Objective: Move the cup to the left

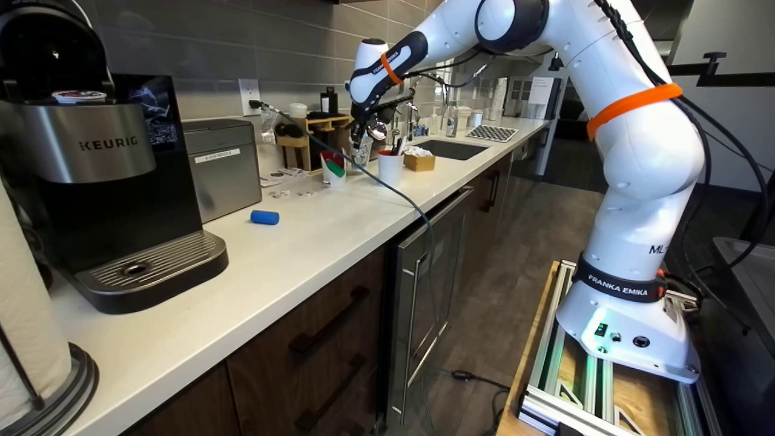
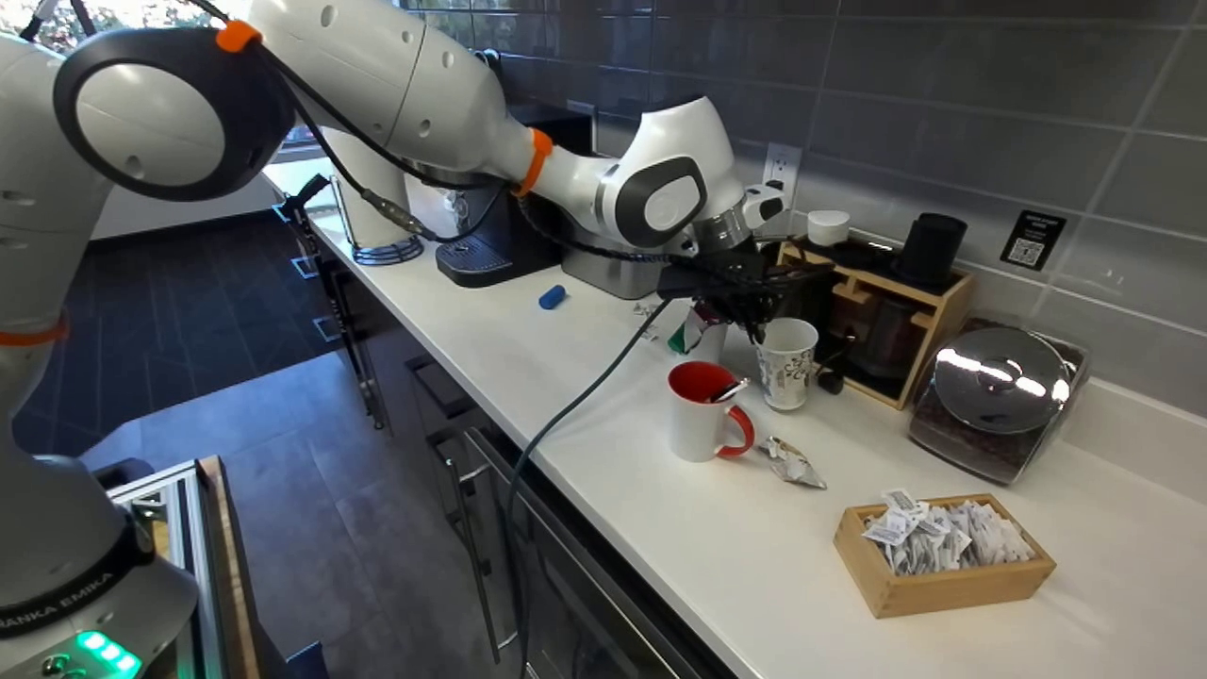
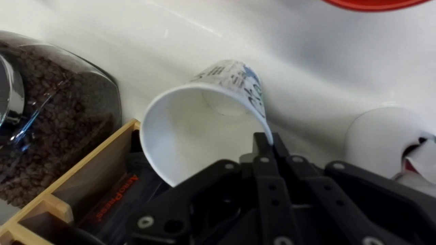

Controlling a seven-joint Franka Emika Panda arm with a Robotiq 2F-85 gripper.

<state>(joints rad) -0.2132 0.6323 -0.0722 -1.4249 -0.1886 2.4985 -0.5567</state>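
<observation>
The cup [image 2: 786, 368] is a white paper cup with dark printed marks. It stands close to upright at the counter, behind the red-and-white mug; I cannot tell if its base touches. In an exterior view it is partly hidden behind other things [image 1: 362, 155]. In the wrist view I look into its open mouth, and its printed side [image 3: 235, 76] shows bluish marks. My gripper [image 3: 267, 139] is shut on the cup's rim, one finger inside and one outside. The gripper also shows above the cup in both exterior views [image 2: 754, 325] [image 1: 358, 136].
A white mug with red inside [image 2: 693, 424] stands in front. A white container with wrappers [image 3: 381, 139] is beside the cup. A wooden organizer [image 2: 929, 330] is behind, near a coffee-bean jar [image 3: 58, 129]. A packet box [image 2: 943, 589], a blue cylinder [image 1: 264, 217] and a coffee machine [image 1: 115, 145] are on the counter.
</observation>
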